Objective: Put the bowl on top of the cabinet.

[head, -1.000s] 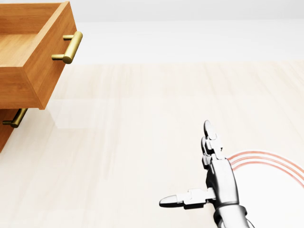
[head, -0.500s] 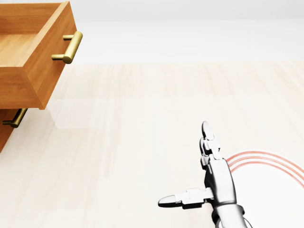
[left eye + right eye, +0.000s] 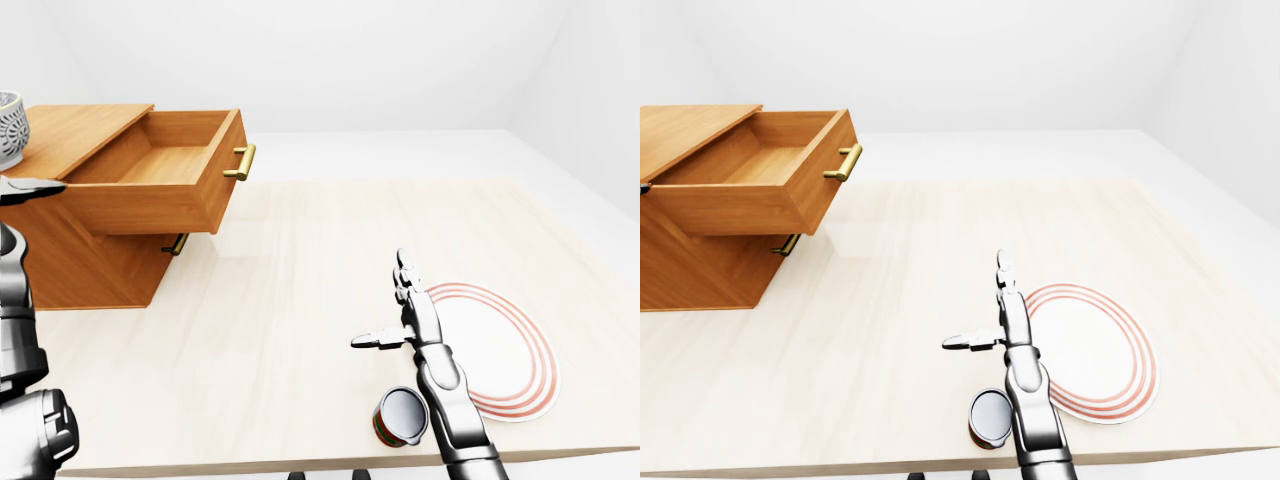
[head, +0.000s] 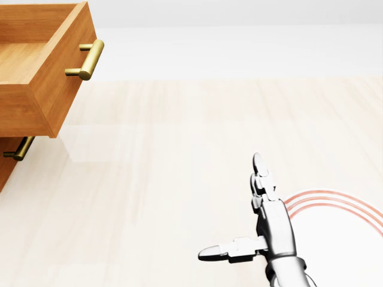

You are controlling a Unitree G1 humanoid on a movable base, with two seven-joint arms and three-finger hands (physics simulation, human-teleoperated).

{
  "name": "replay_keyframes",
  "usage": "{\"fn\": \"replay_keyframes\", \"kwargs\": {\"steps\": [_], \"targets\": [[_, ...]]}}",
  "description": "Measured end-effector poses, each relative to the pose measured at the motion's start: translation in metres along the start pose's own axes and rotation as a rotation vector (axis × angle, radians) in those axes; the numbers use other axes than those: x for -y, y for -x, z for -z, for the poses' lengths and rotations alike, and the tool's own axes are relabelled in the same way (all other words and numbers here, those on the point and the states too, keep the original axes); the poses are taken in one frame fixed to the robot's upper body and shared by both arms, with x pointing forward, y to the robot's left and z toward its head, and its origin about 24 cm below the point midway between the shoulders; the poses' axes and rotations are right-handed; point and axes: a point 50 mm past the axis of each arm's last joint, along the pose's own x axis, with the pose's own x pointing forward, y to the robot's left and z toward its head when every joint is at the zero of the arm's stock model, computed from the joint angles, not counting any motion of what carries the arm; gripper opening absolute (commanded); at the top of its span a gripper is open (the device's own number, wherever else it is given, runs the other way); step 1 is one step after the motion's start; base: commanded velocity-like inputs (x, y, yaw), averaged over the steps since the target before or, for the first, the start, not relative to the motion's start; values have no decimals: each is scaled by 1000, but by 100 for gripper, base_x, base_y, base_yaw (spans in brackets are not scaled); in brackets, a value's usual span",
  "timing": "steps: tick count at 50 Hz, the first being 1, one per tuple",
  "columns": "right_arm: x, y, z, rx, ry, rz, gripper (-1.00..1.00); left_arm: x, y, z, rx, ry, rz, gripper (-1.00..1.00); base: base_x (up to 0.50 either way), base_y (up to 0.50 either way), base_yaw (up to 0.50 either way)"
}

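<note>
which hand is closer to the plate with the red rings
Right. The right hand hovers open at the plate's left edge, fingers spread. The left hand is far off at the left-eye view's left edge, by the cabinet.

Glossy grey metal arm, segmented fingers

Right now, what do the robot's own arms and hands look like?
Both are bare glossy silver-grey metal, with no sleeves, cables or markings visible. The right hand has slim segmented fingers with rounded tips on a tapered forearm. The left arm shows chunky cylindrical segments with darker joints.
</note>
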Motion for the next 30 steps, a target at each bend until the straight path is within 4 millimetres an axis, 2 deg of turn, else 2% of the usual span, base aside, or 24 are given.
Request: {"fn": "replay_keyframes", "kwargs": {"steps": [13,20,30], "targets": [[0,1,-1,2,0,-1,100,-57,6,-50,169,153,-53,100,0,0,0],[0,1,-1,3,0,-1,100,-86,17,-78,320,218,-69,100,0,0,0],[0,2,-2,5,0,0,100,-118,40,-110,512,273,-83,100,0,0,0]]}}
